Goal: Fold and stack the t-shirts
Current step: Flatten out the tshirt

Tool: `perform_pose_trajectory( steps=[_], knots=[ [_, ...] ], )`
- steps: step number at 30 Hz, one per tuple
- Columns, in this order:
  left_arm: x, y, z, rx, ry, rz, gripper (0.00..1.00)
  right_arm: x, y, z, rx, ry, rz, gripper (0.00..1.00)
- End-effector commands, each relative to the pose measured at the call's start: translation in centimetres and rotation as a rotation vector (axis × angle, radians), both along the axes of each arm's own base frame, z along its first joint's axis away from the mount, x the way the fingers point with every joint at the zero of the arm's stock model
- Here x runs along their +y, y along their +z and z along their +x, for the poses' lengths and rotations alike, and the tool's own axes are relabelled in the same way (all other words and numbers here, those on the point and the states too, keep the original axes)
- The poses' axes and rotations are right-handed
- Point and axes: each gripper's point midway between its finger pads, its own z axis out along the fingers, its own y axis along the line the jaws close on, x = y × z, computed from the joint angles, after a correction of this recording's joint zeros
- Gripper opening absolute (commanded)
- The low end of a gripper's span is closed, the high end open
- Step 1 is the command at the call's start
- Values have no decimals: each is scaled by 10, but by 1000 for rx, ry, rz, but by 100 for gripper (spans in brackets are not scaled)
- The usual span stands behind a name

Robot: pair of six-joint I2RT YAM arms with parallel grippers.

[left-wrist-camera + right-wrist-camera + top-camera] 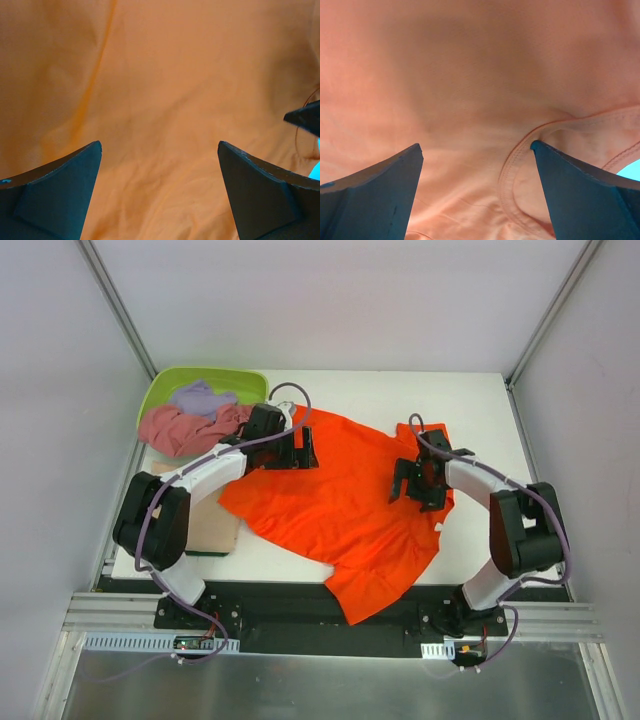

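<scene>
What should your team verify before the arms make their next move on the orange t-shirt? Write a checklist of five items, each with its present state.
1. Left fingers spread wide, holding nothing: ok.
2. Right fingers spread wide, holding nothing: ok.
3. Orange t-shirt lying flat and square: not ok; it is skewed and wrinkled, and its lower corner hangs over the table's near edge.
4. Collar seam found: ok, it shows below the right fingers.
5. Tan t-shirt neatly folded: cannot tell, the left arm covers part of it.
</scene>
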Motion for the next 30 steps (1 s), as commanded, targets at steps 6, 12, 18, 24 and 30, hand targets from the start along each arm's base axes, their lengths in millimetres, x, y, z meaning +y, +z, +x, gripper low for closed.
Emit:
perform_pose_trajectory(
  steps=[6,12,18,24,30],
  knots=[
    [-19,2,32,-20,-19,-35,99,-56,-9,51,113,-59,-40,96],
    [-23,-21,61,15,-3,-15,99,-74,-11,111,112,-58,29,97],
    [-13,-42,91,85,35,10,99,-101,4,157,82,-3,-27,97],
    [-18,-51,108,89,30,3,99,-114,4,197,10,9,10,97],
    [-16,-49,138,68,50,-11,99,-112,12,221,-37,59,34,97]
  ],
)
